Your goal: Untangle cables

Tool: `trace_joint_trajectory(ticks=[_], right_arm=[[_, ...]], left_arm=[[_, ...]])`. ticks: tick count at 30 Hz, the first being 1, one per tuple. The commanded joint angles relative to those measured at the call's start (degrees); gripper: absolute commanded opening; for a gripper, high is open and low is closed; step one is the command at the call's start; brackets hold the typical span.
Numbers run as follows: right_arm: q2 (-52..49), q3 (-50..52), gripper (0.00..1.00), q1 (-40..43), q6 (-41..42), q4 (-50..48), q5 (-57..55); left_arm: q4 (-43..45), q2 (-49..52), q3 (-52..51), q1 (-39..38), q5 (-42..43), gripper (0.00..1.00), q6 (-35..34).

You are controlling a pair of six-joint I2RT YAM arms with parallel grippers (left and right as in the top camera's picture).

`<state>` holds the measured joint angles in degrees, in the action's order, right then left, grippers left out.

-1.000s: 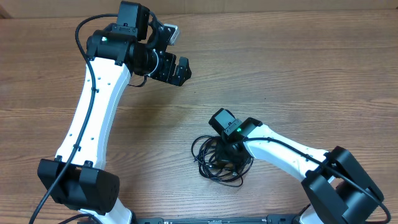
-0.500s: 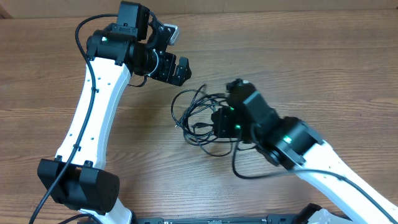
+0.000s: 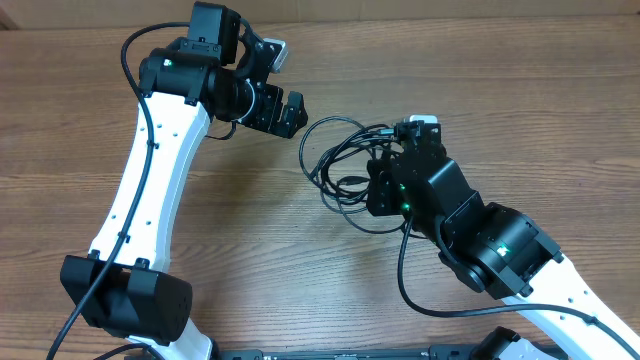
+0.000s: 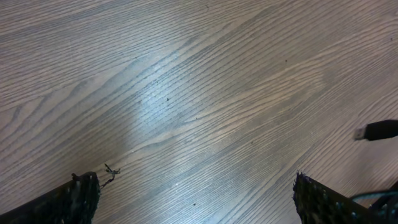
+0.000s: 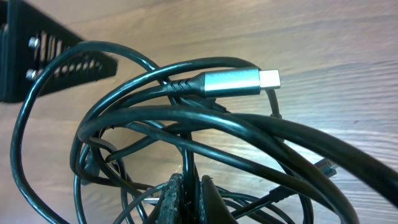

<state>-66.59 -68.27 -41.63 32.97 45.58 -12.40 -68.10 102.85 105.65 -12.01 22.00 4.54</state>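
We are pinching the tangle of black cables (image 3: 340, 180) with our right hand (image 5: 188, 198), its fingers closed tight on a few strands at the bundle's 3 o'clock edge in the overhead view. The rest of the loops are fanning out from that hand toward 9 and 10 o'clock over the wooden surface (image 3: 520, 110). In the right wrist view the strands are rising from the pinch at 6 o'clock. A silver-tipped USB-C plug (image 5: 231, 81) is lying across the top of the loops, pointing to 3 o'clock. The bundle is hanging well above the surface. Our left hand (image 3: 288, 112) is hovering at about 10 o'clock from the bundle, near it but apart, its fingers (image 4: 81, 198) spread fully wide with nothing between them. At 3 o'clock in its wrist view, one black plug (image 4: 378, 130) is showing over the bare wood.
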Motion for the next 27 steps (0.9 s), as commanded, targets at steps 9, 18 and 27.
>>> trace_joint_trajectory(ticks=[9, 18, 27], right_arm=[[1.1, -1.1, 0.04, 0.2, -0.5, -2.8, -6.2], [1.0, -1.1, 0.04, 0.2, -8.0, -4.4, -6.7], [0.8, -1.1, 0.04, 0.2, -8.0, -4.4, -15.0]], left_arm=[[0.0, -1.0, 1.0, -0.3, -0.2, 0.99, -0.7], [-0.7, -1.0, 1.0, -0.4, 4.4, 1.0, -3.0], [-3.7, -1.0, 1.0, -0.3, 24.1, 1.0, 15.8]])
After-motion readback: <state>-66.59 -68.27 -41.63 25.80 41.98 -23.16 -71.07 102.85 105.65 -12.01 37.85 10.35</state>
